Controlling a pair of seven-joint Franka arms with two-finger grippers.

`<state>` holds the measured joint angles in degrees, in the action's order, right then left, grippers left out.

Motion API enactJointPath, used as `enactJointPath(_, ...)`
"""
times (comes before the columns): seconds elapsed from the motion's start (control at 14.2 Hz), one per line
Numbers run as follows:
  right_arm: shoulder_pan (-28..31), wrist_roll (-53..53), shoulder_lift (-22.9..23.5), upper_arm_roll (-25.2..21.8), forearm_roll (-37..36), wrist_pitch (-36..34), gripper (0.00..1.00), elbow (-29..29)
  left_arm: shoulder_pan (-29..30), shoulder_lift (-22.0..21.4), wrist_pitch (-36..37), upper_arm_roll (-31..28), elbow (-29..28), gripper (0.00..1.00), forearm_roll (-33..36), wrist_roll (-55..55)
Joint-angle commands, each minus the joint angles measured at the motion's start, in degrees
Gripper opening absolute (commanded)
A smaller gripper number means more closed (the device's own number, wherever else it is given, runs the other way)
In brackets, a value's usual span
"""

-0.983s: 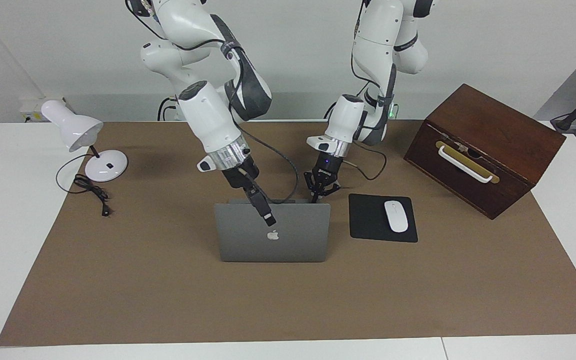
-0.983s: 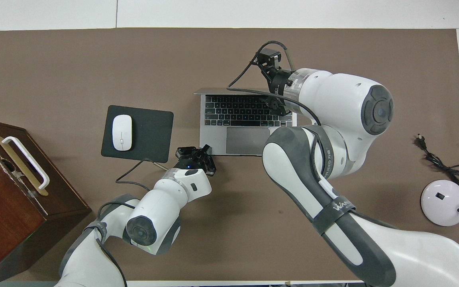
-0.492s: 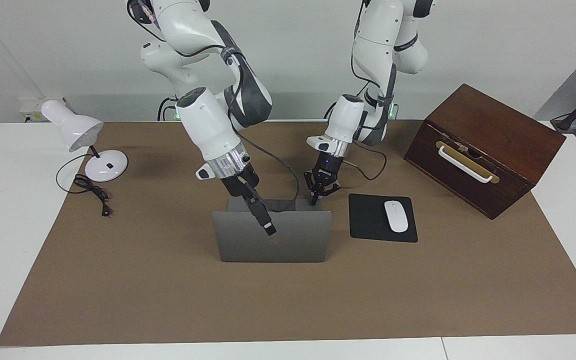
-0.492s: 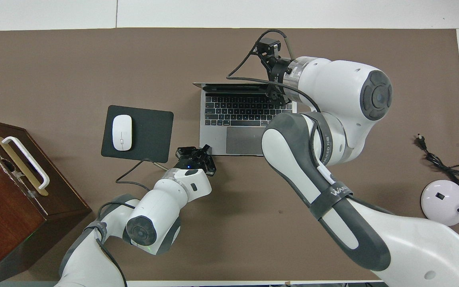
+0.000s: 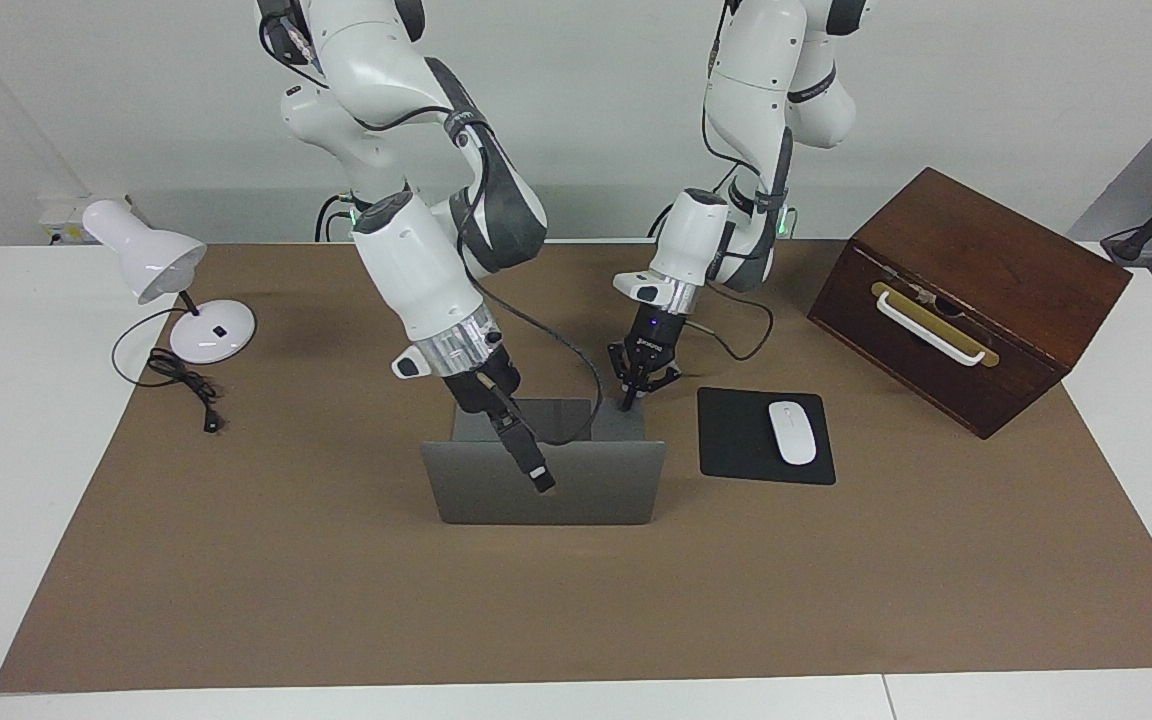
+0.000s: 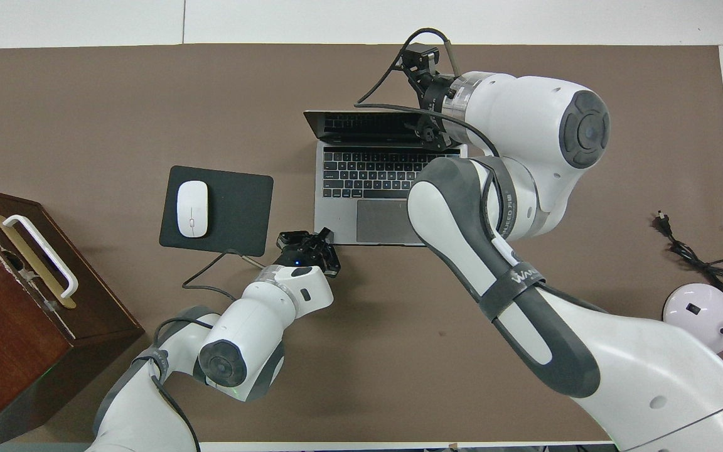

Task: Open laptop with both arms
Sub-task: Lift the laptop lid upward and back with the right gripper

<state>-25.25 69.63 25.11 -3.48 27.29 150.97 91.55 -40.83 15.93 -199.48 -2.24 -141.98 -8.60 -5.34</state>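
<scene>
pushing the lid back, the right pincer (image 5: 536, 478) is up over the top edge of the laptop (image 5: 546, 480), which sits near the middle of the tabletop (image 5: 336, 600), a bit toward the robots' edge. i cannot tell if this pincer is spread or pressed together. the lid leans back and the keys show. the left pincer (image 5: 633, 392) is spread and pokes down at the laptop's corner nearest the robots, on the mouse pad (image 5: 764, 436) side, maybe to hold the bottom down. if the right pincer pushes too far, the lid could bend at its hinge. if the left pincer slips off, the whole laptop could slide or tip toward the far edge.
</scene>
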Motion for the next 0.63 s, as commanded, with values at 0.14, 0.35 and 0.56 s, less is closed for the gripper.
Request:
enactJointPath(0.14,1.52,-1.25,3.98,0.40,-1.62,-1.02,1.00,-4.89,0.58,3.06,-0.82,0.30,1.27,0.00,0.95,0.07)
enactJointPath(0.35,2.05,-1.25,4.16,0.40,-2.33,-1.98,1.00,-5.59,0.58,3.06,-0.82,0.30,1.36,0.00,1.04,0.07)
enactJointPath(0.56,2.14,-1.25,4.16,0.40,-2.41,-2.78,1.00,-6.12,0.58,3.06,-0.82,0.30,1.27,0.00,1.04,0.16)
